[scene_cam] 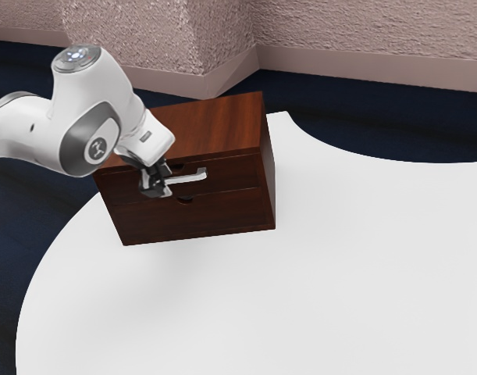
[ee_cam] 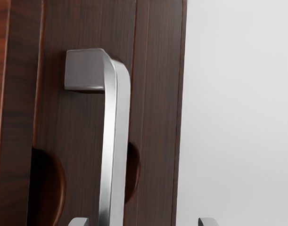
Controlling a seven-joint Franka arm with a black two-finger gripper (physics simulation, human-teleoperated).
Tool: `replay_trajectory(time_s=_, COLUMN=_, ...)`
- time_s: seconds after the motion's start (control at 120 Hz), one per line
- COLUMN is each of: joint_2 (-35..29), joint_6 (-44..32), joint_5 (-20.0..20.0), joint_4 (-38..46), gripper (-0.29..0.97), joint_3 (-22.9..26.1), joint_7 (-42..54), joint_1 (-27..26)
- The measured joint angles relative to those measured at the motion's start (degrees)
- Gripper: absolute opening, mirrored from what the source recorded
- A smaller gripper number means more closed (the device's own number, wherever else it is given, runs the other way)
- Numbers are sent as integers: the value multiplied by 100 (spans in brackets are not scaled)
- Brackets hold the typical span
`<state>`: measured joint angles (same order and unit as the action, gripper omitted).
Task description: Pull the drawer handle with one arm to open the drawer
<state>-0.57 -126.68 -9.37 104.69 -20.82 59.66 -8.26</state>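
White table (scene_cam: 316,297) lies closest in the side view, and the brown box (scene_cam: 222,117) sits on its far part. The top drawer (scene_cam: 222,166) is in the box's front. It looks shut, level with the one under it. Its shiny handle (scene_cam: 187,178) lies across the drawer's front. Its long way goes from the exterior view's left to its right, almost level. My gripper (scene_cam: 154,184) is at the handle's end on the exterior view's left. I think this is the grab step: I am at the handle, and no pull is done yet.

From my hand's camera, the handle (ee_cam: 111,155) is a long bar running straight away from me. Its far end turns a corner into the wood. My two fingertips (ee_cam: 78,221) stand apart, one on each side of the bar, not squeezing it. Next I should pinch the bar tight. Then I should pull straight out from the drawer's front, not sideways, so it slides.
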Motion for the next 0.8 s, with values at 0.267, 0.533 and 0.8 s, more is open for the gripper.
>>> replay_trajectory(time_s=0.267, joint_2=107, joint_6=-38, joint_5=57, joint_4=-16, gripper=26, joint_3=-2, joint_7=-10, joint_1=-22)
replay_trajectory(time_s=0.533, joint_2=114, joint_6=-57, joint_5=90, joint_4=-11, gripper=20, joint_3=5, joint_7=-21, joint_1=-3)
replay_trajectory(time_s=0.8, joint_2=8, joint_6=-39, joint_5=187, joint_4=48, gripper=11, joint_3=44, joint_7=-42, joint_1=40)
